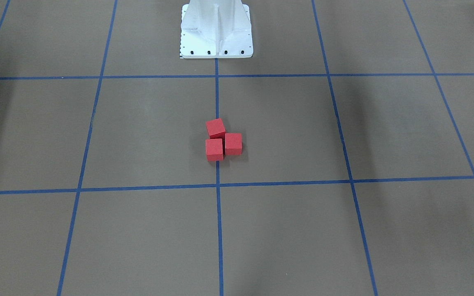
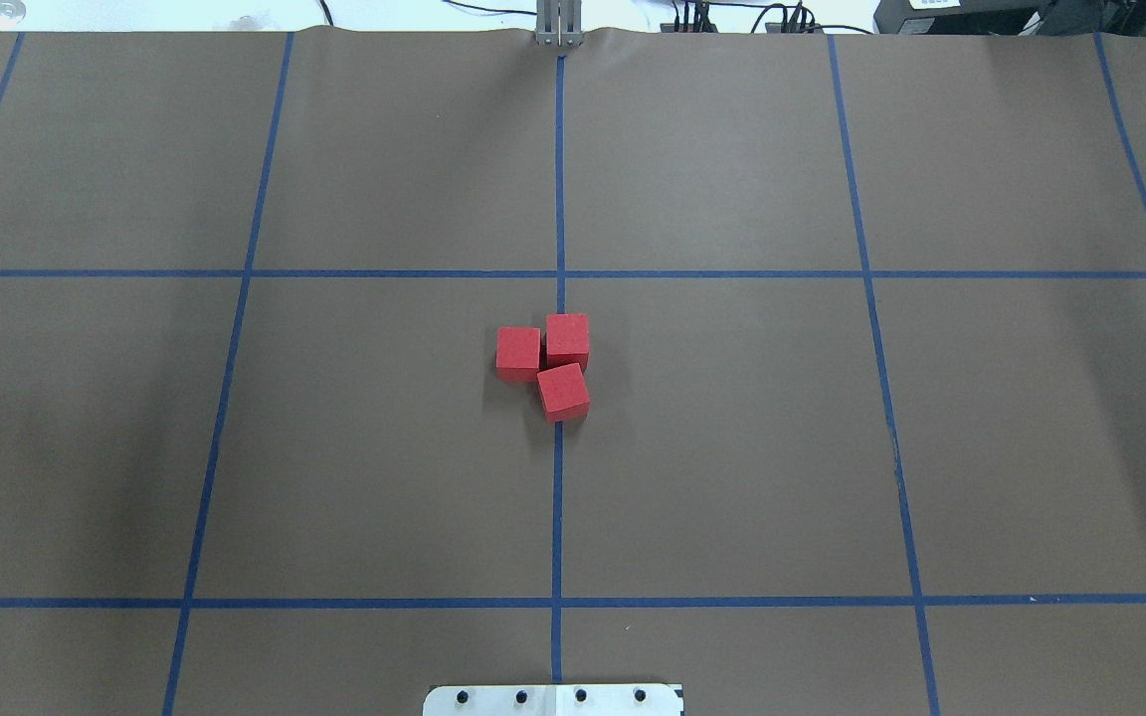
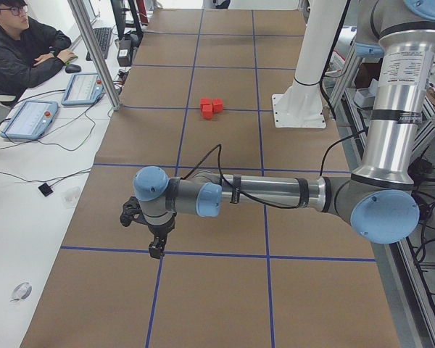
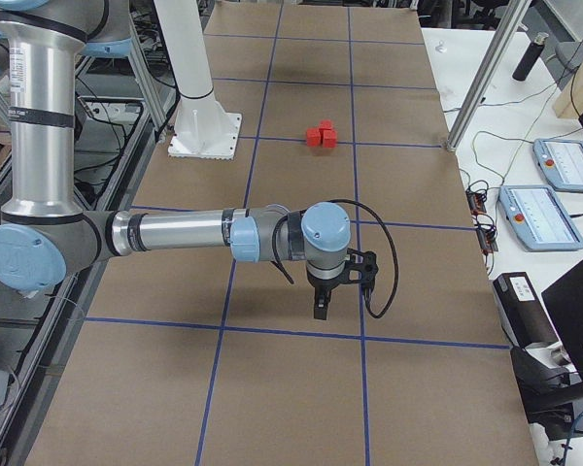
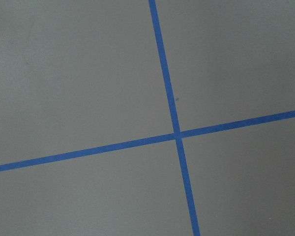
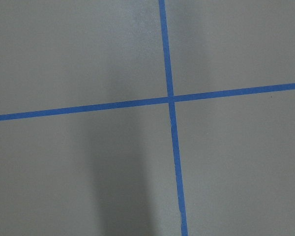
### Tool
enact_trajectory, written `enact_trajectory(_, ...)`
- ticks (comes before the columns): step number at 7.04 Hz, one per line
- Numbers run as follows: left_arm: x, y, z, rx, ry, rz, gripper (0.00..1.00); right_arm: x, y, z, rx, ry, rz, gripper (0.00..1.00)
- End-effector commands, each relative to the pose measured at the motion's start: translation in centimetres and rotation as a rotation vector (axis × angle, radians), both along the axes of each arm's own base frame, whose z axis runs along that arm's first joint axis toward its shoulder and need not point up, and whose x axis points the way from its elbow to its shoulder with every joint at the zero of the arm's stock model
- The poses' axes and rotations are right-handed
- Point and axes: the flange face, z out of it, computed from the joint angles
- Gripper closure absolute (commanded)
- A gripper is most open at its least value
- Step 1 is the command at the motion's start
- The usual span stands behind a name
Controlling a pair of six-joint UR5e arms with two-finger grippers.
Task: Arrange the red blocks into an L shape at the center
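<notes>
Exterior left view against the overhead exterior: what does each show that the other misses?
Only exterior left: the robot's grey-and-blue left arm, its black tool hanging over the tabletop, and a seated operator. Only overhead: the three small matte red cubes readable as a rough L astride the middle blue tape line. Both: the cubes, brown gridded tabletop, white metal pedestal base.

Red blocks (image 2: 565, 343): 3 of them, plain matte red, no markings. Tabletop (image 2: 384, 447): flat brown, w/ blue tape grid (image 2: 557, 497) in big squares. Pedestal base (image 1: 216, 41), at 12 o'clock of the blocks in front-facing view: white, black bolt dots along its edge. Left arm (image 3: 275, 192) & right arm (image 4: 175, 233): silver tubes, pale-blue joint caps. Operator (image 3: 22, 51), 10 o'clock in exterior left view: black jacket.
</notes>
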Motion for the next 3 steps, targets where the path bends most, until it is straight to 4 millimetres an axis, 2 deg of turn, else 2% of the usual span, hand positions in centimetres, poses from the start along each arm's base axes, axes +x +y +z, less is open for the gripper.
enact_trajectory(1,0.00,0.03,0.28,-0.008,-0.001,-0.003,0.00,-0.06,-0.18,-0.11,0.003,0.000,-0.001,0.01)
enact_trajectory(3,0.00,-0.13,0.10,-0.006,0.000,-0.006,0.00,-0.06,-0.18,-0.04,0.001,0.000,-0.001,0.01)
